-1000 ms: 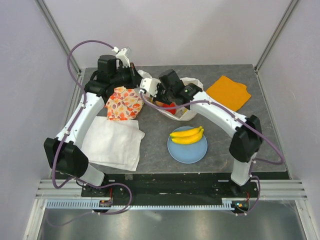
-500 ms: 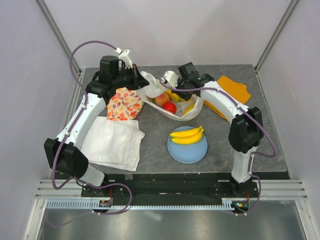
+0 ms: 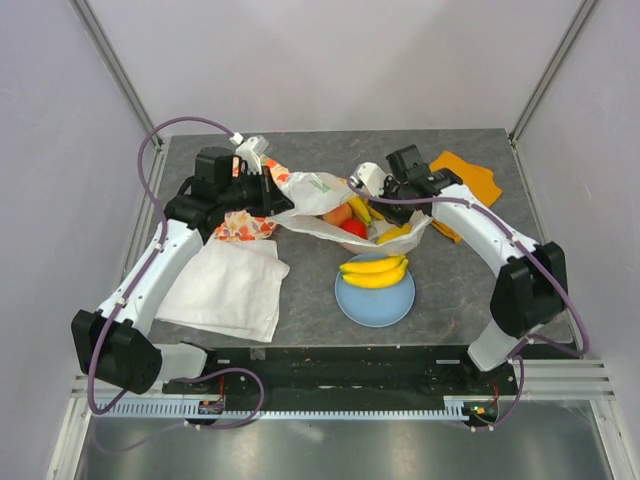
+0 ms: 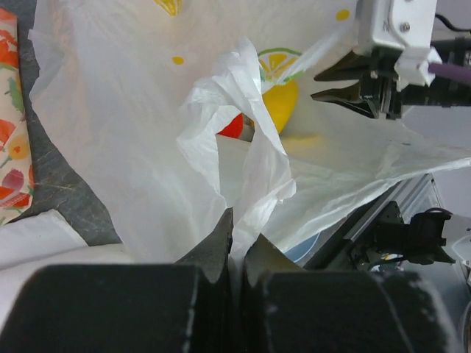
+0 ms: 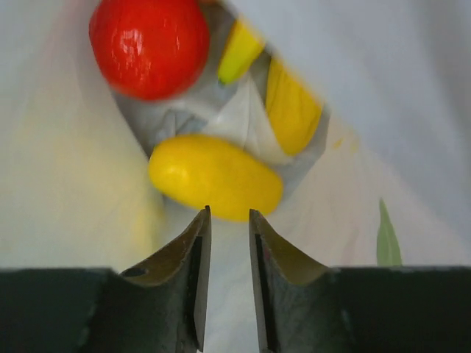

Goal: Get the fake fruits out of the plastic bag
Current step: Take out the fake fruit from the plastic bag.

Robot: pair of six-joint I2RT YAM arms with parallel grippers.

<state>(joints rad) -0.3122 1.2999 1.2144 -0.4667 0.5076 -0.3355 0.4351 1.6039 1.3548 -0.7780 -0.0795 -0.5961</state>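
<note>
Your right gripper (image 5: 227,215) is reaching down into the plastic bag (image 3: 305,188), jaws narrow, grip unclear, while your left gripper (image 4: 237,237) pinches its rim, leaving the fake fruits (image 3: 350,222) exposed.

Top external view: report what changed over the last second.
The right gripper moved right and lower over the plastic bag. The left gripper, shut on the bag's edge, pulled toward the near side, dragging the bag closer to the blue plate. The floral cloth is now mostly hidden. The bananas on the plate, the white cloth and the orange cloth stayed put.
</note>
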